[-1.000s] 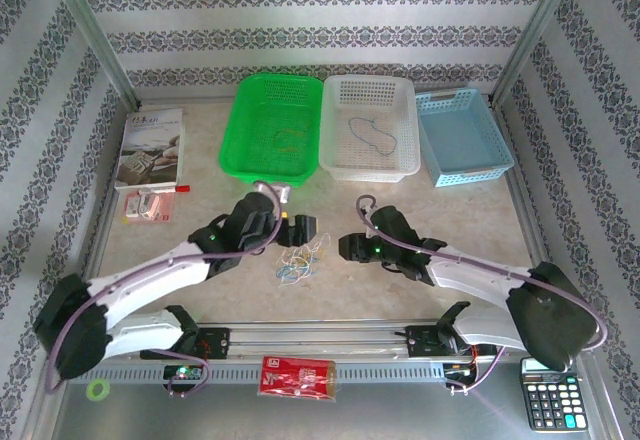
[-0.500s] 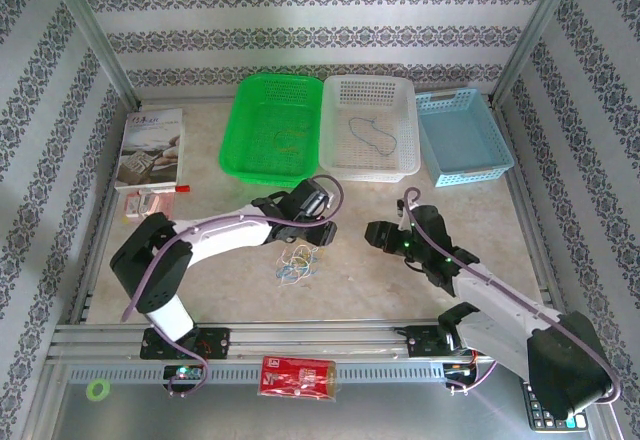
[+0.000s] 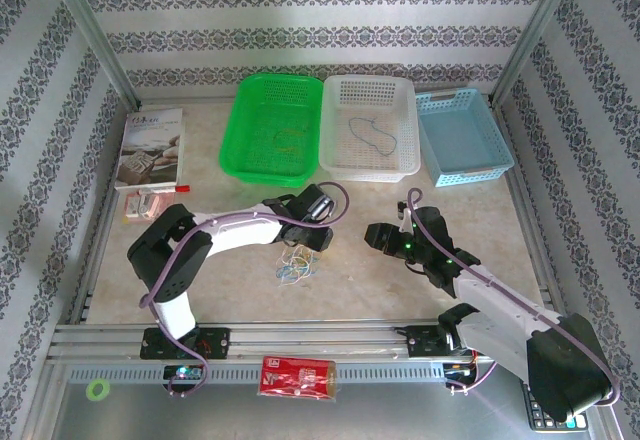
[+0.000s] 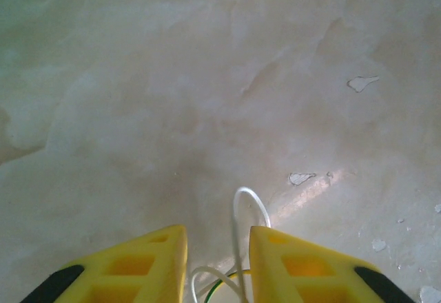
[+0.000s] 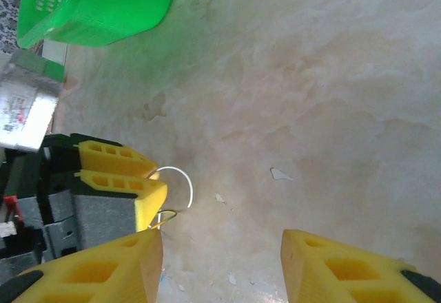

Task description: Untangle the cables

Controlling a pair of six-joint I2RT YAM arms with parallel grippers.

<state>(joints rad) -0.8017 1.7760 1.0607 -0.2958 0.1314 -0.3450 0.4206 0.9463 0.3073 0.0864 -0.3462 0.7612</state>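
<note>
Pale table [image 3: 370,282]: green basket [image 3: 266,172], white basket [image 3: 368,172], blue basket [image 3: 470,177] at back; booklet [image 3: 150,147] left; cables [image 3: 298,265] centre

The cables [image 4: 238,248] are cut off by the lower edge between the jaws of the left gripper [image 4: 217,239], so a grip cannot be told. In the top view, the calculator [image 3: 538,418] is mostly hidden by the right arm [image 3: 500,300].

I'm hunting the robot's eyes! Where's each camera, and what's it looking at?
Top external: high behind the robot, looking down on left arm, right arm, table.
Left wrist: on that wrist, looking down past the left fingers at a white cable.
Right wrist: looking past the right fingers at the left fingers, green basket.
Both wrist-mounted views share that cable.
</note>
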